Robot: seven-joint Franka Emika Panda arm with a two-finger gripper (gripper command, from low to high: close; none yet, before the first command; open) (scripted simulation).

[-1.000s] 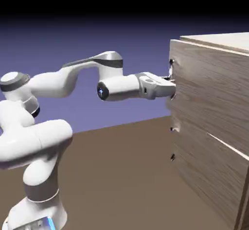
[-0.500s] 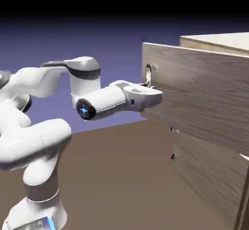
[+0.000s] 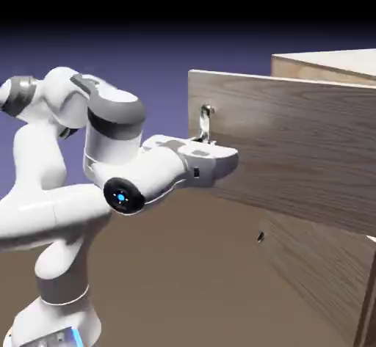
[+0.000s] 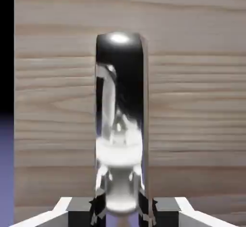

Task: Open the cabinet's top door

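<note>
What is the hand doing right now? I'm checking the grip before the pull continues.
Hand: closed on the top door's silver handle.

The table point(image 3: 191, 265) is a plain brown surface that fills the lower part of the exterior view. The cabinet point(image 3: 330, 265) stands directly on it at the right. The robot's base point(image 3: 59, 316) stands on it at the lower left, well apart from the cabinet.

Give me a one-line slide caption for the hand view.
Gripper shut on the silver handle of the wood-grain top door.
</note>
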